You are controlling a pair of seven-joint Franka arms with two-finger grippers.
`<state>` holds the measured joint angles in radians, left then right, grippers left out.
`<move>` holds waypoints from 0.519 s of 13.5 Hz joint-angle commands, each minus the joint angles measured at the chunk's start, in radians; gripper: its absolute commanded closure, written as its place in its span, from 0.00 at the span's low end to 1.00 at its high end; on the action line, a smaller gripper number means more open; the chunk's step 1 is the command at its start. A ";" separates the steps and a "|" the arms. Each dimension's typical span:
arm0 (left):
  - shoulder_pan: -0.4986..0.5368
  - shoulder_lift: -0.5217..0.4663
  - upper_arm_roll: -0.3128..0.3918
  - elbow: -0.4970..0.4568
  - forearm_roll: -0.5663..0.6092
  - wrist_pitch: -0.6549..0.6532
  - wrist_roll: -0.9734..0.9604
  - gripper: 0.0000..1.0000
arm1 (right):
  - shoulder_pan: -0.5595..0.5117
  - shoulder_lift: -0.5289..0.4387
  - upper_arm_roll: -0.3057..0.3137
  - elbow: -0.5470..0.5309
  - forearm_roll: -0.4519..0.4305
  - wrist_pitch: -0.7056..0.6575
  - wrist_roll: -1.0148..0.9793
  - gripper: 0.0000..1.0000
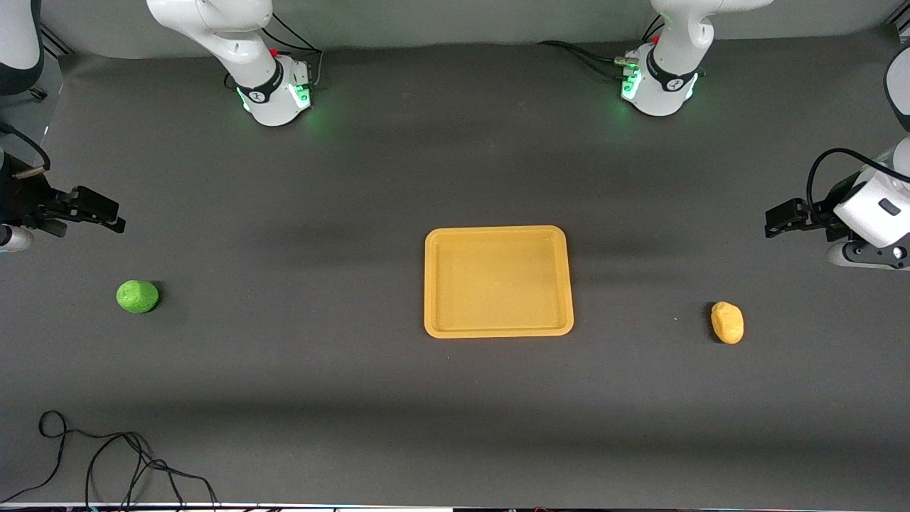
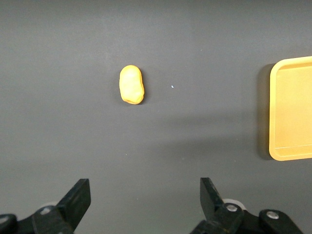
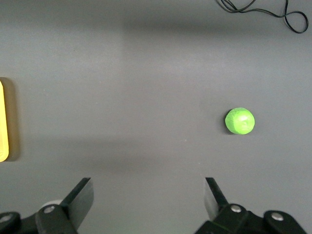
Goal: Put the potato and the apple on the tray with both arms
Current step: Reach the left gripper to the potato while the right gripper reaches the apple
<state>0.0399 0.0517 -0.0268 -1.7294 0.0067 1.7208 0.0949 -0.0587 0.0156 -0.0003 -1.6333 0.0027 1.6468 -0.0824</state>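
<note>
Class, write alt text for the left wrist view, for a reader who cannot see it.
A small yellow-orange potato lies alone on the dark table, well apart from the yellow-orange tray, whose edge shows at one side of the picture. The left gripper is above the bare table short of the potato, its jaws open and holding nothing.

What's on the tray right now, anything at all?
Nothing lies on the tray; its whole floor shows bare. The apple sits on the table toward the right arm's end, the potato toward the left arm's end. Nothing covers the tray.
</note>
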 commanded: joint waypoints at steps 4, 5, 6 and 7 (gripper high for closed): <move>0.002 0.004 -0.001 0.017 0.004 -0.021 0.002 0.00 | 0.016 0.001 -0.012 0.019 -0.006 -0.016 0.024 0.00; 0.002 0.007 0.001 0.017 0.004 -0.020 0.002 0.00 | 0.014 0.004 -0.012 0.021 -0.006 -0.016 0.024 0.00; 0.002 0.010 0.001 0.017 0.004 -0.018 0.002 0.00 | 0.014 0.006 -0.012 0.021 -0.006 -0.016 0.024 0.00; 0.002 0.011 0.001 0.014 0.004 -0.015 0.003 0.00 | 0.014 0.007 -0.010 0.024 -0.006 -0.016 0.023 0.00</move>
<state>0.0399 0.0542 -0.0267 -1.7294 0.0067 1.7208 0.0949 -0.0587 0.0156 -0.0013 -1.6330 0.0027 1.6462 -0.0811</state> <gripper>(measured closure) 0.000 0.000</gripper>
